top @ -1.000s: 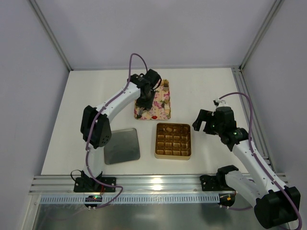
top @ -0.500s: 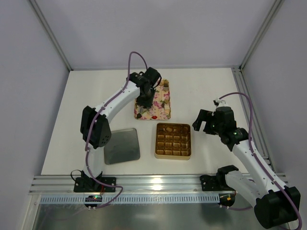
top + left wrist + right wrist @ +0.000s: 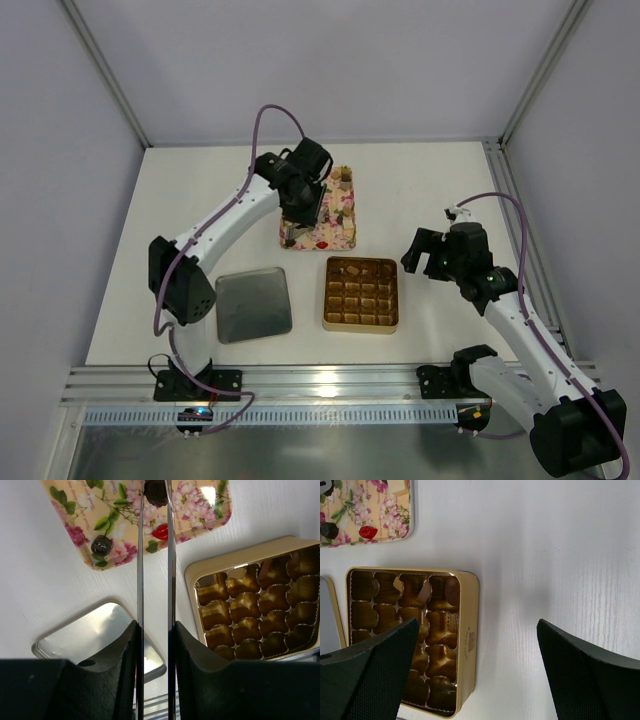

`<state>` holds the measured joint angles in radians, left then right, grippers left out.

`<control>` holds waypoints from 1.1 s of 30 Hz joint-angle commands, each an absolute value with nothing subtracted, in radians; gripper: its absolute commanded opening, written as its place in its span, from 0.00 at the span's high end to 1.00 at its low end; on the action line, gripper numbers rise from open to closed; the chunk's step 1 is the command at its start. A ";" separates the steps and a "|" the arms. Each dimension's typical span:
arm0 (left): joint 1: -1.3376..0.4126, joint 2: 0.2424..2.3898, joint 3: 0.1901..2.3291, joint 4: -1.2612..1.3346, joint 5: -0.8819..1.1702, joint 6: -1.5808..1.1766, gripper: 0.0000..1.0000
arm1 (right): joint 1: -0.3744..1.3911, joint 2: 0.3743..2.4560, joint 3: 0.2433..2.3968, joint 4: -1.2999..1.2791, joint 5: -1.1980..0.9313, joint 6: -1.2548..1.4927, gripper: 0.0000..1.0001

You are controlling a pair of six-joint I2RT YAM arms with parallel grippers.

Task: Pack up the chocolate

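Chocolate [image 3: 156, 492] pinched between left gripper's [image 3: 289, 235] fingers, above floral tray [image 3: 200, 505].
Below, on tray: dark, red and tan pieces [image 3: 101, 545]. Nearer, gold box [image 3: 470, 630] with brown pieces seemingly in far-right cells, silver lid [image 3: 95, 635] to its left. Right gripper [image 3: 477, 625] spread wide, hovering right of box.

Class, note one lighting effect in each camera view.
Top external: the square silver lid reflects dark grey. Left wrist: white glare on a corner of the pink floral tray. Right wrist: grey shadow on the white table beside the gold gridded box.
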<state>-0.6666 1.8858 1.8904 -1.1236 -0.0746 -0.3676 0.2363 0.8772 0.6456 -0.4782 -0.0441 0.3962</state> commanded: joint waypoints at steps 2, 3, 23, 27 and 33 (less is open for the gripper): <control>-0.709 1.803 1.868 -1.127 -0.046 -0.391 0.70 | 0.239 0.871 0.678 -0.439 -0.041 0.403 0.00; -0.715 1.795 1.865 -1.131 -0.049 -0.396 0.70 | 0.239 0.871 0.678 -0.440 -0.041 0.403 0.00; -1.034 1.712 1.793 -1.105 -0.072 -0.525 0.69 | 0.238 0.808 0.680 -0.497 -0.005 0.426 0.00; -1.083 1.753 1.812 -1.098 -0.071 -0.540 0.69 | 0.239 0.789 0.672 -0.518 0.052 0.433 0.00; -1.129 1.807 1.847 -1.089 -0.061 -0.549 0.69 | 0.238 0.762 0.661 -0.541 0.078 0.437 0.00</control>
<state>-1.1072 1.7893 1.8011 -1.1244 -0.0666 -0.5266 0.2363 0.7784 0.6456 -0.5297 0.0395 0.4252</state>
